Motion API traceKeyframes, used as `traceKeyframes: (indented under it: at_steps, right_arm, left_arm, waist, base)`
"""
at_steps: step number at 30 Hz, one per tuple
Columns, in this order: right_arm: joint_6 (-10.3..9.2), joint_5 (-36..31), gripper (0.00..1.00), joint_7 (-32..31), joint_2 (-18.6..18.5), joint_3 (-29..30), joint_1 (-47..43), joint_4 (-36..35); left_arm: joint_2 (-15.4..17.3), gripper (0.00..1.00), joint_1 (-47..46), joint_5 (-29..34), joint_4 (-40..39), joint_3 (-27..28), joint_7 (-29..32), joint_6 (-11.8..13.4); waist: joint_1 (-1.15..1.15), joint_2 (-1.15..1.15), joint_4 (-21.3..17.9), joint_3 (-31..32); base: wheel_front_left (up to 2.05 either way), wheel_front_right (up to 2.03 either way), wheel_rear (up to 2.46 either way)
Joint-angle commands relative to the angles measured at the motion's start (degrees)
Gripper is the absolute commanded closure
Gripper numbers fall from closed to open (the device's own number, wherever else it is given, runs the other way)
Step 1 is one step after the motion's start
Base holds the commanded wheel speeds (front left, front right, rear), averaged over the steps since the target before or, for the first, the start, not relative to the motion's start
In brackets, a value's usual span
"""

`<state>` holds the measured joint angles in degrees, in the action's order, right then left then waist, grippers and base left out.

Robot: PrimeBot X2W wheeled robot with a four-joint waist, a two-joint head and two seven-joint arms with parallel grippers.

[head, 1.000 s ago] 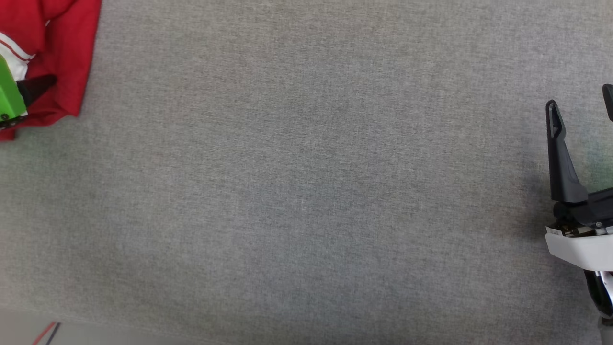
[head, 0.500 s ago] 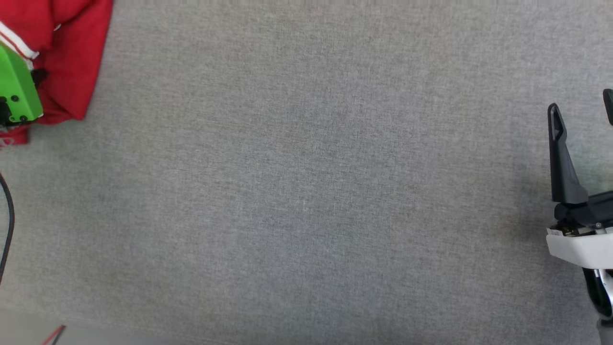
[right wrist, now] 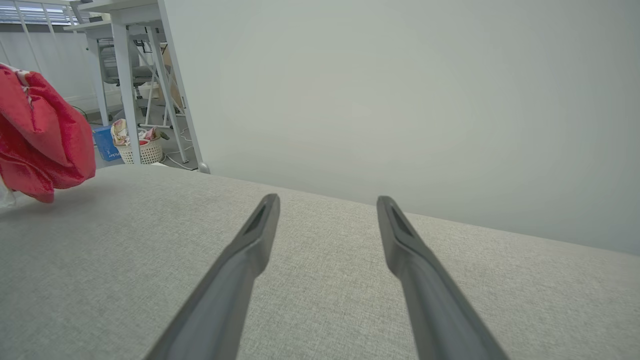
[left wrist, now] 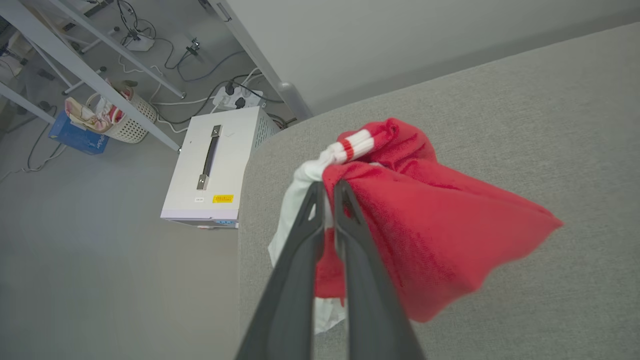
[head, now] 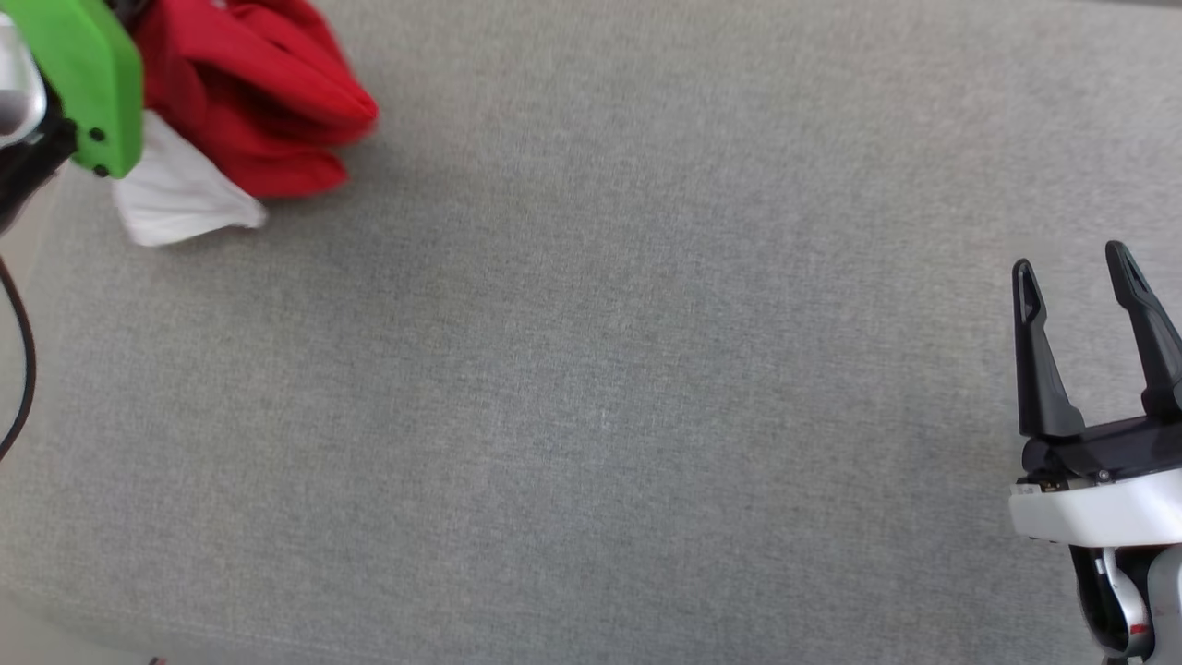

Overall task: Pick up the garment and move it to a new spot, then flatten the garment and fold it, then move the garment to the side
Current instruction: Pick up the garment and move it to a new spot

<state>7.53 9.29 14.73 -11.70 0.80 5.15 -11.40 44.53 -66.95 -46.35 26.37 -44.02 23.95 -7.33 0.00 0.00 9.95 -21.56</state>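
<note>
Firmly, the left end effector (left wrist: pixel 328 187) clamps the bunched garment (left wrist: pixel 430 235).

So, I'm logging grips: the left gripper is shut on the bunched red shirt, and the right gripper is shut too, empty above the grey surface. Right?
Not quite: the right gripper is open, fingers spread, as the right wrist view shows. The rest holds: the left gripper is shut on the bunched red shirt; the right is empty above the grey surface.
</note>
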Motion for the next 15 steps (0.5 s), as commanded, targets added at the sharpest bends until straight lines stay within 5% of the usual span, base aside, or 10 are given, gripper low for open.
traceKeyframes:
  at_steps: [1,7,15]
  right_arm:
    - [-0.04,0.3,0.0,0.27,0.41,0.26,-0.76,0.15]
    - [-0.04,0.41,0.0,0.27,2.06,0.76,-1.2,0.16]
    - [-0.04,0.16,0.0,0.27,3.8,1.59,-0.78,-0.28]
  left_arm:
    - [0.07,1.0,-2.03,0.52,-1.8,-1.03,-0.68,-0.15]
    - [-1.57,1.0,-5.78,0.49,-9.13,-6.67,-0.79,-0.15]
    - [-8.12,1.0,-9.75,2.24,-12.22,-14.22,-2.31,-0.15]
  waist:
    - [0.0,0.0,-1.42,4.27]
    - [0.0,0.0,-4.85,6.34]
    - [0.0,0.0,-10.03,6.02]
  base:
    - [0.0,0.0,0.0]
    - [0.0,0.0,0.0]
    - [0.0,0.0,0.0]
